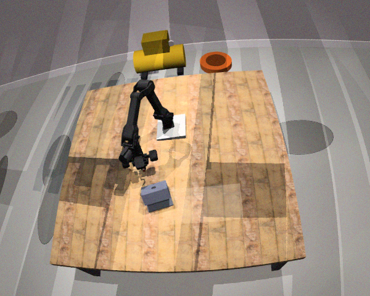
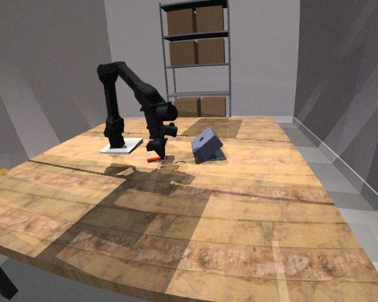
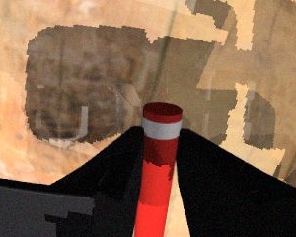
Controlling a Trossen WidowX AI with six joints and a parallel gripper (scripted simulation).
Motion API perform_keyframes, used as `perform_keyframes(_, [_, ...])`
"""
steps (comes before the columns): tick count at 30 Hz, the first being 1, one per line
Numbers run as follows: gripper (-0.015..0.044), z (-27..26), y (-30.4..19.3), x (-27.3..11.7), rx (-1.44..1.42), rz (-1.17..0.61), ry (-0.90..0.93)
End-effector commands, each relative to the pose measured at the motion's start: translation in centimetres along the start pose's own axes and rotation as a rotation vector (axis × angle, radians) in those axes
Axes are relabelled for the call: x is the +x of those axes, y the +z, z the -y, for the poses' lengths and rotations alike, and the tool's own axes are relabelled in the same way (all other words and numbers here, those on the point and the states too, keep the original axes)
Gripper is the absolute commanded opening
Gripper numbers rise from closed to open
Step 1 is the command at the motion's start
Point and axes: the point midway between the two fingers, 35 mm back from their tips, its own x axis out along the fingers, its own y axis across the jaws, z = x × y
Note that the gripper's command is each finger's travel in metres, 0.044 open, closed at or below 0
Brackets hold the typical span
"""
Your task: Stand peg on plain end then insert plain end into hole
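Observation:
A red peg [image 2: 152,159] [image 3: 157,183] lies on its side on the table. In the wrist view its white band is near the far end, between the fingertips; the plain end runs out of the bottom of that view. My gripper [image 2: 164,157] [image 3: 159,138] is shut on the peg close to the banded end, low at the table top. In the top view the peg is mostly hidden by the gripper. The blue-grey sloped panel [image 1: 161,190] [image 2: 209,143] stands a short way beyond the gripper, with one dark hole [image 1: 153,187] [image 2: 201,139] in its face.
The arm's white base plate [image 1: 180,129] [image 2: 133,144] is behind the gripper. The wooden table [image 1: 242,127] carries broad shadows. A yellow machine [image 1: 160,58] and an orange ring [image 1: 204,65] stand beyond its edge. A shelf with boxes [image 2: 210,51] is at the back wall.

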Motion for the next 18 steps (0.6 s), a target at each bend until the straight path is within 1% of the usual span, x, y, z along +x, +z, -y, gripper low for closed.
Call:
perform_keyframes(1, [0.0049,-0.05,-0.12,-0.31,-0.005,0.035,0.0])
perform_keyframes(18, [0.0049,-0.03,-0.77,-1.23,-0.004,0.181,0.0])
